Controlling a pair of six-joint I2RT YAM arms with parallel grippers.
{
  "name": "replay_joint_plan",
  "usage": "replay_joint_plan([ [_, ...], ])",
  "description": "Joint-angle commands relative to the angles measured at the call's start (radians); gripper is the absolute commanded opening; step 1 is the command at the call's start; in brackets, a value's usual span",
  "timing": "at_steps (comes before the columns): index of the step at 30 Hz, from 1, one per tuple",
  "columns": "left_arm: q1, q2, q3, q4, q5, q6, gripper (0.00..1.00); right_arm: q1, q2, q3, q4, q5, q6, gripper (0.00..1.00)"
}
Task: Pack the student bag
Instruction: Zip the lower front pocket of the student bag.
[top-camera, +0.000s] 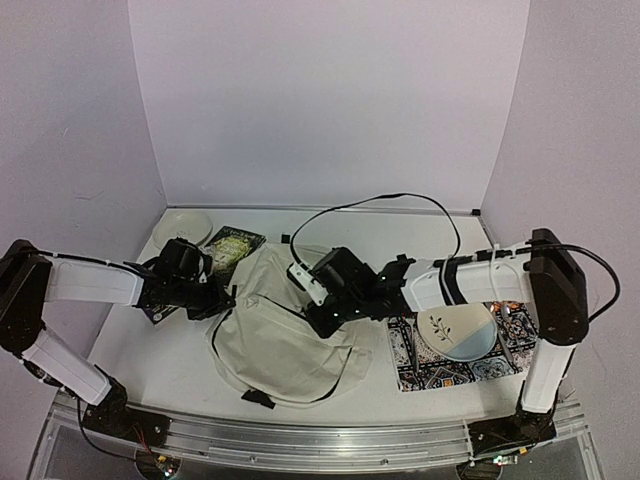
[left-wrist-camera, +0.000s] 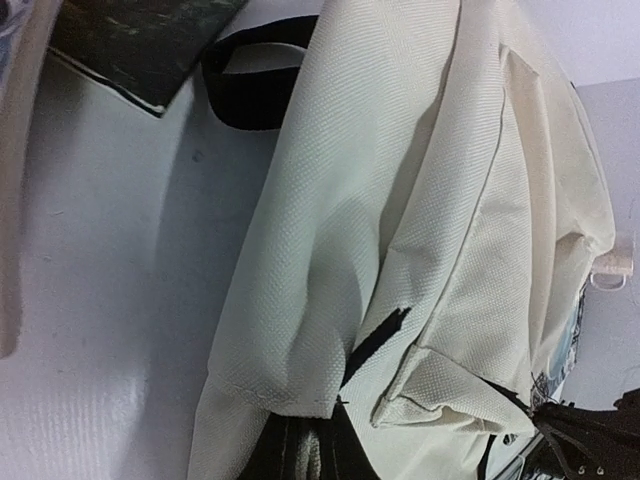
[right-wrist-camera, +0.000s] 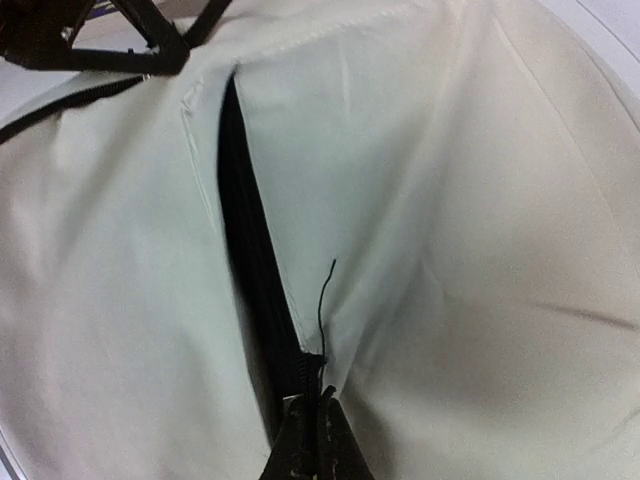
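Around: a dark green book (top-camera: 232, 248) and a white bowl (top-camera: 182, 226) lie at the far left of the tabletop (top-camera: 150, 350). A patterned mat (top-camera: 430, 370) carrying a plate (top-camera: 458, 331) lies at the right, just beside the student bag (top-camera: 285, 345).
In the way: the right arm (top-camera: 470, 280) reaches across the mat, and a black cable (top-camera: 400, 197) loops behind it.
Bag position: centre of the tabletop, lying flat.
Bag look: cream woven fabric and black strap ends. Its zipper slit (right-wrist-camera: 250, 270) is parted on a dark inside, with a loose black thread beside it.
Left pincer (left-wrist-camera: 310, 445): closed on the bag's left fabric edge.
Right pincer (right-wrist-camera: 315, 440): closed, tips pinched at the slit's lower end.
Writing: the book's cover print is too small to read.
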Motion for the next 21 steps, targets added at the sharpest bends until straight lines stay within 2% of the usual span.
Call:
replay_joint_plan([
  [1,0.067,-0.004,-0.012,0.073,-0.075,-0.033,0.00,-0.006,-0.108,-0.075,-0.027,0.101,0.020,0.00],
  [11,0.146,0.008,-0.027,0.075,-0.081,-0.007,0.00,-0.095,-0.186,-0.278,0.037,0.136,0.069,0.00],
  [17,0.143,0.046,-0.031,0.133,0.010,0.000,0.00,-0.113,-0.137,-0.216,0.068,0.003,0.071,0.00],
  [21,0.146,0.005,-0.034,0.098,-0.047,0.017,0.00,-0.118,-0.133,-0.203,0.071,0.068,0.057,0.00],
])
